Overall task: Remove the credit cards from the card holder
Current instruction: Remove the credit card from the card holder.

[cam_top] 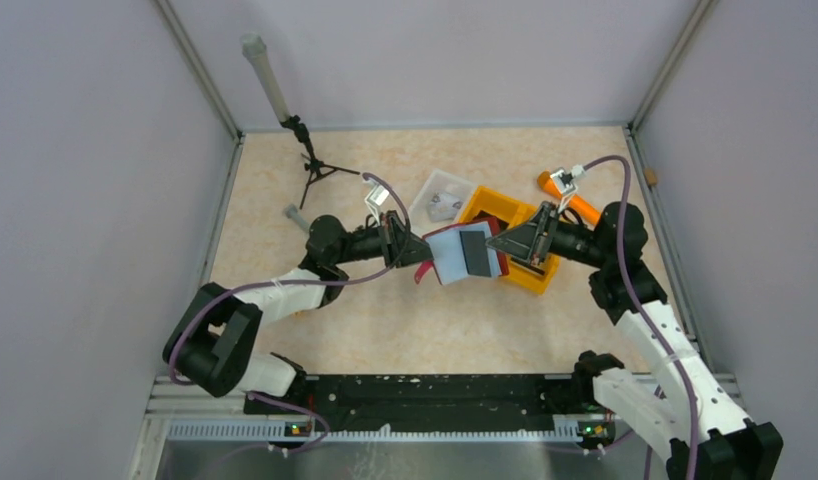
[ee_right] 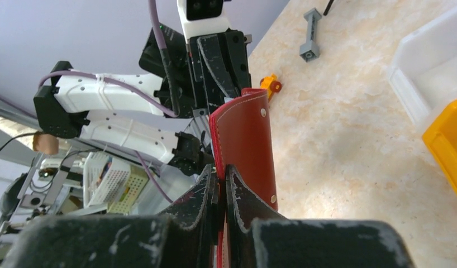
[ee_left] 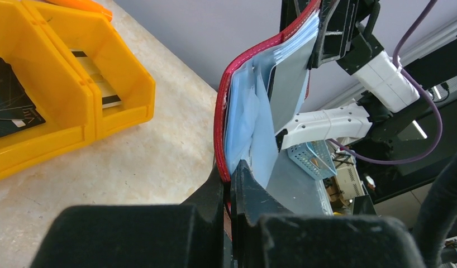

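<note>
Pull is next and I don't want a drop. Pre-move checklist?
1. Clamp of left gripper on holder edge: ok.
2. Clamp of right gripper on the opposite edge, red cover between its fingers: ok.
3. Does right gripper pinch the grey card too, not only the cover: cannot tell.
4. Holder held clear of table: ok.
5. Holder open, card showing: ok.
6. Orange tray close by for the drop: ok.
</note>
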Motion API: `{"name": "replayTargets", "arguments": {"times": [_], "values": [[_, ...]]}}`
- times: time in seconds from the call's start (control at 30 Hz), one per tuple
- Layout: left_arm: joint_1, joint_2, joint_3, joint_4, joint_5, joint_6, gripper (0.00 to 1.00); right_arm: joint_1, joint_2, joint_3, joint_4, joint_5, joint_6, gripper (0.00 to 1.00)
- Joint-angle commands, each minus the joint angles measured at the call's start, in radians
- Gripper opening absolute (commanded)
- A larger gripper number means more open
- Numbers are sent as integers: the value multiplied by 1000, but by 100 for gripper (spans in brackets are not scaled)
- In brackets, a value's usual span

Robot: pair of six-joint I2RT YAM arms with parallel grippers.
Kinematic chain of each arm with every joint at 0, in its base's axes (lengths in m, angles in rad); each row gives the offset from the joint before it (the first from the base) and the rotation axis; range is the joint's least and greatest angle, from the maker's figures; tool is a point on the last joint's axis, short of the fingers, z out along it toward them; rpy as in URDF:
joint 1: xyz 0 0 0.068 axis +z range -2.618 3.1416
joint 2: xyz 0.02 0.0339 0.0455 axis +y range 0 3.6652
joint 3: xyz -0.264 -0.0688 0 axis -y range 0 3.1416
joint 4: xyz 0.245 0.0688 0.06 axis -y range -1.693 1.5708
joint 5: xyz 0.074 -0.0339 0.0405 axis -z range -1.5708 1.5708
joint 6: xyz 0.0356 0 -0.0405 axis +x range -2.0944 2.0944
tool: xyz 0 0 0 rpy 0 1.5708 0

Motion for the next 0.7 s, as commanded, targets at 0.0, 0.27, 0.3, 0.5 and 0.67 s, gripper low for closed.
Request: {"name": "replayTargets", "arguments": {"times": [0.0, 0.27, 0.3, 0.5, 0.67], "values": [[2, 30, 43, 130, 15, -55, 0, 16, 13, 117, -154, 90, -122, 0], [17, -35, 2, 142, 43, -100, 40, 3, 38, 51, -103, 108, -62, 0], [24, -50, -13, 142, 38, -103, 43, -2, 40, 33, -69, 97, -39, 0], [40, -97, -71, 166, 41, -115, 72, -19, 65, -87, 257, 5, 199, 0], [41, -116, -81, 148, 19, -89, 90, -20, 71, -113, 307, -13, 244, 0]]}}
